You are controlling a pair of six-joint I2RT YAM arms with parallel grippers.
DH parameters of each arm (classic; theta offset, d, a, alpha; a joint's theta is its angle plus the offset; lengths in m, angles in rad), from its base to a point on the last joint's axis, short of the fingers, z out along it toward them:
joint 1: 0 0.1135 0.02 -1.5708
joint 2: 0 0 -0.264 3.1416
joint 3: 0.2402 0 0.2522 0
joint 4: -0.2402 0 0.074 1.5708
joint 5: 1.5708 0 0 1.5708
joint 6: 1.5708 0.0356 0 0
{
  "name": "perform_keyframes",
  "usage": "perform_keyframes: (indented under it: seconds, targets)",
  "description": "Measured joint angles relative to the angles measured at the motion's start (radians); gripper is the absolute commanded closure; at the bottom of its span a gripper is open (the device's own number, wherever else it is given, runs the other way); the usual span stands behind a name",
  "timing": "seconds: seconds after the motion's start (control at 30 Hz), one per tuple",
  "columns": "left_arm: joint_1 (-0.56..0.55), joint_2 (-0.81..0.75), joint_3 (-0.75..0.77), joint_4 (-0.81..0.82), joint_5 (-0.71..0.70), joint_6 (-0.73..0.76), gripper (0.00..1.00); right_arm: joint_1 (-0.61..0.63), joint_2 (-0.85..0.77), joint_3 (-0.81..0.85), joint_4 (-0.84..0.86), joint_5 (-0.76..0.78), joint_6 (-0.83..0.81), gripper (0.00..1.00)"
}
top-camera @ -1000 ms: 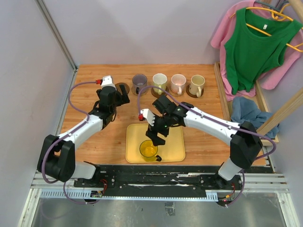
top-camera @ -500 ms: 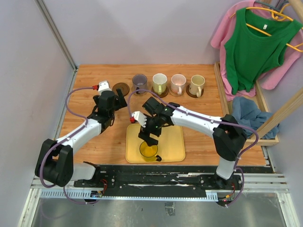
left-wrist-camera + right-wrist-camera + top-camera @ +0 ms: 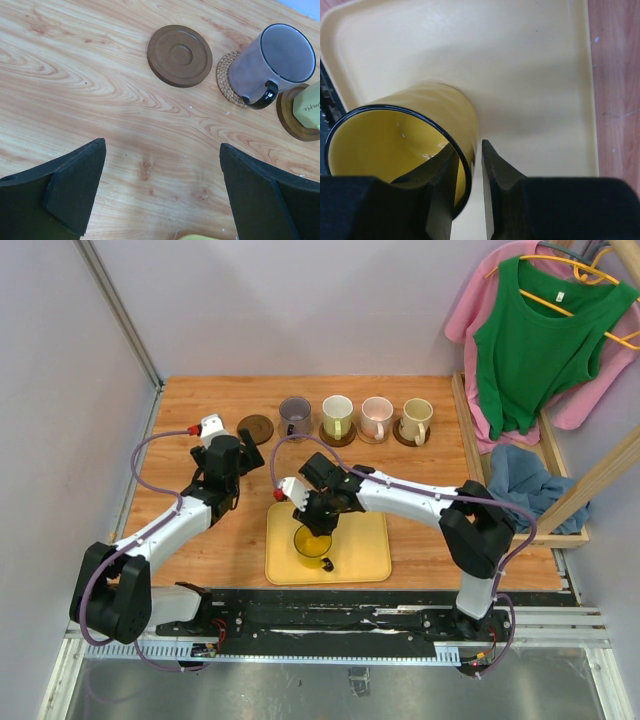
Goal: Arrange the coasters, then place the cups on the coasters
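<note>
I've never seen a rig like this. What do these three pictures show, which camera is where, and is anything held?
Two white robot arms sit at the near edge of a wooden table, each ending in a two-finger gripper. The wide picture comes from a fixed camera overhead; the other two from cameras on the wrists. At the far side stand a grey-purple mug, a white-and-green mug, a pink mug and a cream mug, each on a coaster, with one bare dark brown coaster at the left end. The left gripper is open, holding nothing, above bare wood. The right gripper pinches the wall of a yellow mug on a yellow tray, one finger inside, one outside.
</note>
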Motion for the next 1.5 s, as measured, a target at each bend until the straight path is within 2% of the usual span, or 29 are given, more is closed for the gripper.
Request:
perform_keyframes:
  seconds: [0.1,0.17,0.33,0.47,0.63,0.87,1.1,1.23,1.37,1.5]
  targets:
    - [0.0,0.002,0.0,0.001,0.008,-0.003,0.01,0.008,-0.011,-0.041,0.028,0.069,0.044,0.83]
    - [0.0,0.006,0.0,0.001,0.018,-0.006,0.01,0.019,-0.027,-0.059,0.041,0.145,0.091,0.83]
    - [0.0,0.017,0.0,0.008,0.058,-0.003,0.01,0.035,-0.09,-0.101,0.045,0.418,0.307,0.72]
    - [0.0,0.017,0.0,0.024,0.105,0.016,0.01,0.022,-0.136,-0.115,0.045,0.525,0.44,0.65]
    - [0.0,0.019,-0.007,0.062,0.192,0.046,0.01,-0.029,-0.19,-0.141,0.043,0.59,0.596,0.6]
    - [-0.009,0.041,-0.01,0.087,0.32,0.091,0.01,-0.05,-0.229,-0.175,0.001,0.655,0.687,0.6]
    - [-0.124,0.04,-0.01,0.075,0.364,0.148,0.0,-0.05,-0.299,-0.211,-0.037,0.642,0.71,0.59]
    - [-0.206,0.018,-0.01,0.039,0.415,0.173,0.0,-0.05,-0.364,-0.22,-0.062,0.651,0.711,0.49]
    - [-0.245,-0.035,-0.01,-0.006,0.475,0.186,0.0,-0.052,-0.473,-0.22,-0.065,0.724,0.71,0.33]
    - [-0.261,-0.079,-0.01,-0.06,0.557,0.195,0.0,-0.076,-0.587,-0.239,-0.028,0.811,0.704,0.26]
